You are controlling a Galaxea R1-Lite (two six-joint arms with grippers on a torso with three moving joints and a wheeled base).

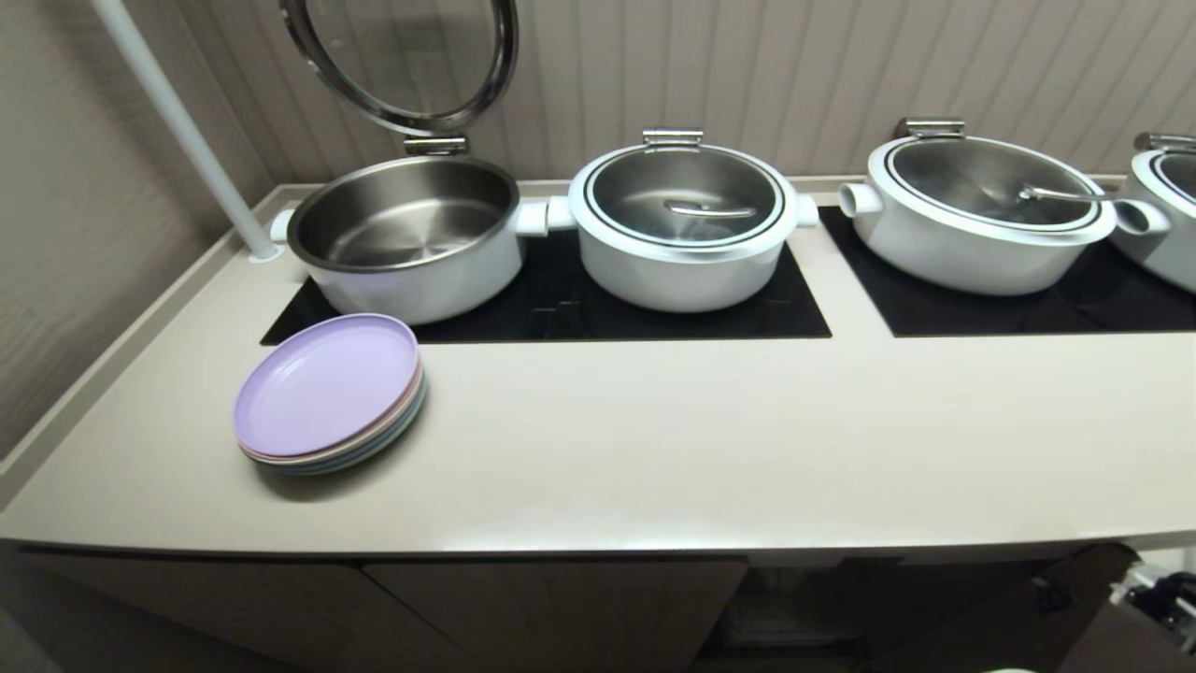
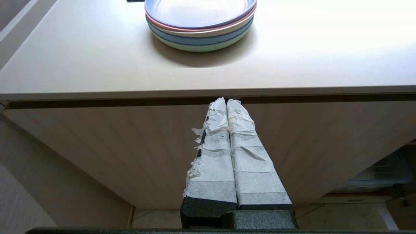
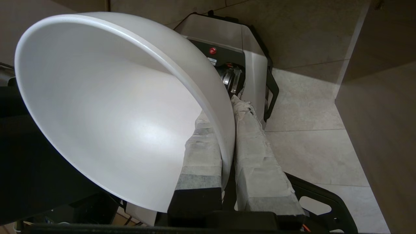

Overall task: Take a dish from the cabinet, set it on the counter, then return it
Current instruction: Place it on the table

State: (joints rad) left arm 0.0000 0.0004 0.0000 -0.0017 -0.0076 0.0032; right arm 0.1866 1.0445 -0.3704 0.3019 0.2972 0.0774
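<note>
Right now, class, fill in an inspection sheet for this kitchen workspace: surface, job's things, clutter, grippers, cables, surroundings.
Surface: beige counter, two black cooktop panels.
Job's things: white bowl held off the counter; cabinet below.
Clutter: pastel plate stack; open pot; lidded pots.
Grippers: right gripper shut on the bowl's rim; left gripper shut, before a cabinet door.
Cables: black cord behind the bowl; orange wire by the right gripper.
Surroundings: ribbed wall, white pole, tiled floor.

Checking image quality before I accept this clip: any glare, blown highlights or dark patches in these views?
Left wrist view: the long beige countertop washes out to near white beside the stack of pastel plates, which casts a soft shadow. Right wrist view: a broad sheen sits inside the white ceramic bowl; the area beside it is almost black. Head view: evenly lit, faint reflections on the black glass cooktop.
</note>
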